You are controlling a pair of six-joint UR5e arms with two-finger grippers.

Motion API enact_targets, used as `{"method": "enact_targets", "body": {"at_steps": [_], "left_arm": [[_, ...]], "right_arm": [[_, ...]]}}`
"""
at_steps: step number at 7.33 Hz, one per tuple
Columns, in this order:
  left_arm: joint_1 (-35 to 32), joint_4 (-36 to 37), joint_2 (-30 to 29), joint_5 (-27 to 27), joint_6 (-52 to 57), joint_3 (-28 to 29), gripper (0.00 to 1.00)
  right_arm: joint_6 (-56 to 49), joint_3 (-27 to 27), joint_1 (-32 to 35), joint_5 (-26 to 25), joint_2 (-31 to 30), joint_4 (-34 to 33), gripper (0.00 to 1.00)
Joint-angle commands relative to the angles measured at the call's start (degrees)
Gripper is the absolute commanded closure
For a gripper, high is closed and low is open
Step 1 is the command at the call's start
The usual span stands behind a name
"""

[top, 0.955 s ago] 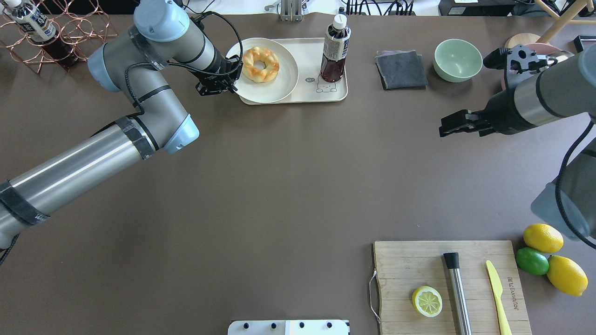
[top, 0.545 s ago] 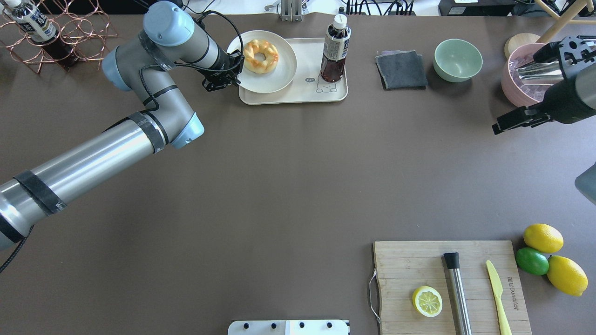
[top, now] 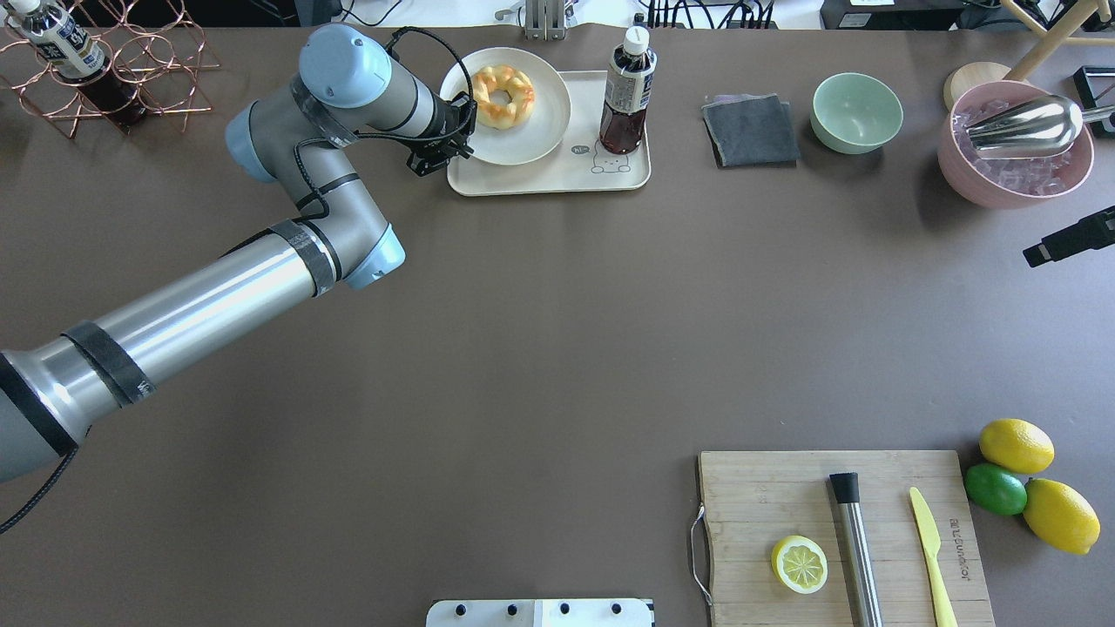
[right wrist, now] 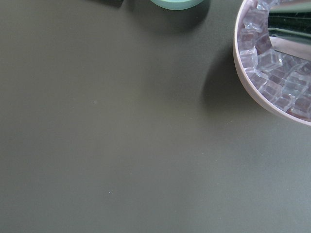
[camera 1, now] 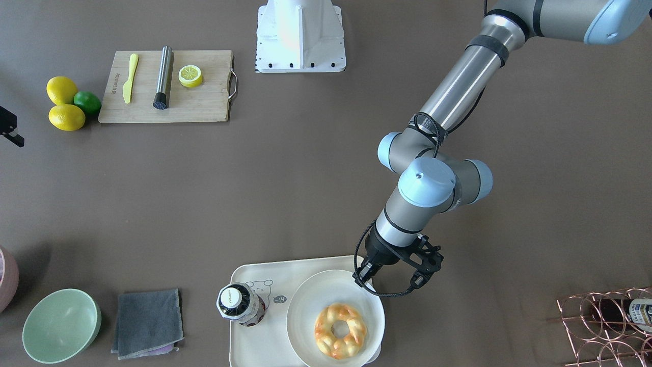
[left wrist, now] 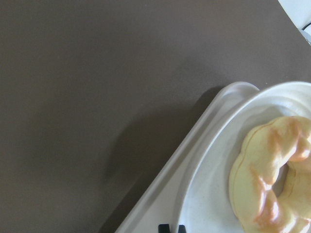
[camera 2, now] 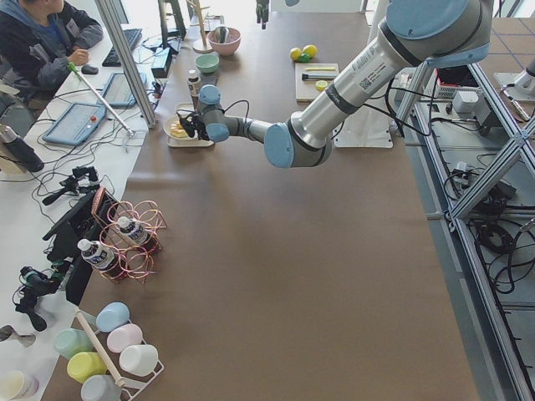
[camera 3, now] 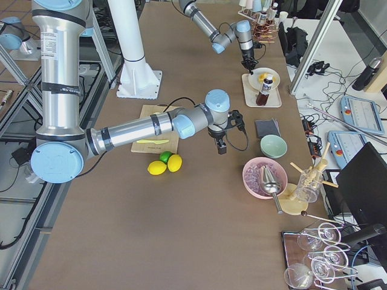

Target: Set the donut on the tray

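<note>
The braided yellow-orange donut (top: pixel 503 84) lies on a round off-white plate (top: pixel 542 129). The plate is over the left end of the cream-white tray (top: pixel 557 177) and overhangs its far-left corner. I cannot tell whether the plate rests on the tray. My left gripper (top: pixel 453 144) is shut on the plate's left rim. The front-facing view shows the same: donut (camera 1: pixel 340 330), plate (camera 1: pixel 305 306), tray (camera 1: pixel 254 346), left gripper (camera 1: pixel 364 278). In the left wrist view the donut (left wrist: pixel 272 174) is at the right, above the tray's rim (left wrist: pixel 194 145). My right gripper (top: pixel 1067 242) is wide open and empty at the right edge.
A dark drink bottle (top: pixel 627 91) stands on the tray's right end. Beyond are a grey cloth (top: pixel 751 129), a green bowl (top: pixel 857 111) and a pink ice bowl (top: pixel 1015 157). A wire rack (top: pixel 113 61) is far left. A cutting board (top: pixel 841 535) with a lemon half is near right.
My left gripper has carried the plate with the donut farther away and to the right over the tray's left end. My right arm has drawn back to the right edge.
</note>
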Motion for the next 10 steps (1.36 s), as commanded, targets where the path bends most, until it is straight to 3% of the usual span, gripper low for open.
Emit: {"method": "enact_targets", "body": {"at_steps": [1,2,3,4,5,7,8,10], "left_arm": [[1.7,-1.5,-0.2,1.1,-1.7,-0.1,0.87],[1.7,-1.5,0.1,1.0,-1.5,-0.8,0.13],[1.1,-1.3,0.5,0.6,-1.1,-2.1,0.04],[0.2,-0.8,3.8,-0.1,0.1,-7.1,0.03],[-3.5,1.8,8.8,-8.2,2.7,-14.6,0.03],[-10.6,16.8,18.8,-22.2,16.0,-31.7,0.03],[-11.7,24.6,25.1,-24.0,28.6,-41.0,0.04],[-17.7,45.7,41.3,-21.8,63.1,-60.2,0.04]], "right_arm": [[-1.8,-0.5,1.9,0.6,-0.5,0.0,0.00],[-1.8,-0.2,1.9,0.6,-0.5,0.0,0.00],[-1.8,-0.2,2.0,0.6,-0.6,0.0,0.00],[-1.8,-0.4,2.0,0.6,-0.5,0.0,0.00],[-1.7,-0.5,2.0,0.5,-0.5,0.0,0.00],[-1.8,-1.9,4.2,0.4,0.2,0.0,0.00],[-1.8,-2.8,5.3,0.4,0.5,-0.1,0.00],[-1.8,-4.7,7.6,0.0,1.2,-0.8,0.00]]}}
